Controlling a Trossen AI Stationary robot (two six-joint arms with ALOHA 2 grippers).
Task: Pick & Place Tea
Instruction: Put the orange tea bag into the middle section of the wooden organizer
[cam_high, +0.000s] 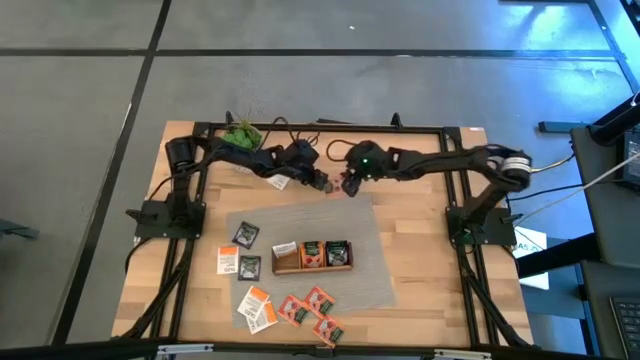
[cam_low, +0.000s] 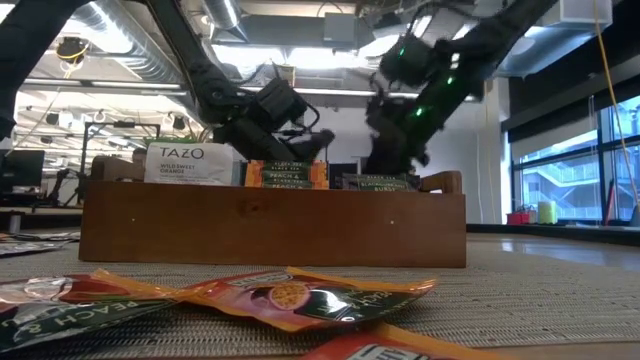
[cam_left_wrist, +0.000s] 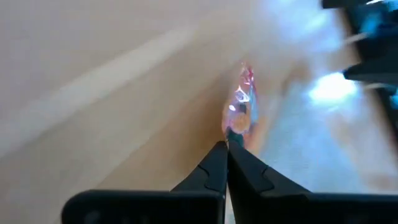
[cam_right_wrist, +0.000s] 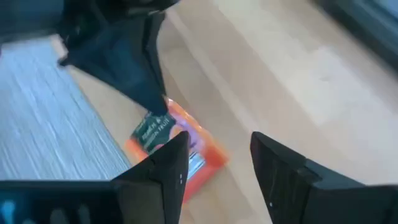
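1. Only the right wrist view shows the held sachet (cam_right_wrist: 171, 140) flat-on: a small orange square with a dark green label, foil glinting, over pale wood beside the grey ribbed mat (cam_right_wrist: 43, 118).
2. The left wrist view sees that sachet edge-on, a thin pink-orange sliver rising from the left gripper (cam_left_wrist: 227, 149), whose dark fingers are pinched together on its lower edge.
3. The right gripper (cam_right_wrist: 217, 162) hangs just beside the sachet, fingers standing apart and holding nothing.
4. The high view places both grippers behind the mat, above the wooden surface (cam_high: 420, 300), with the wooden tray (cam_high: 312, 256) on the mat and loose sachets (cam_high: 310, 308) lying nearer the front.
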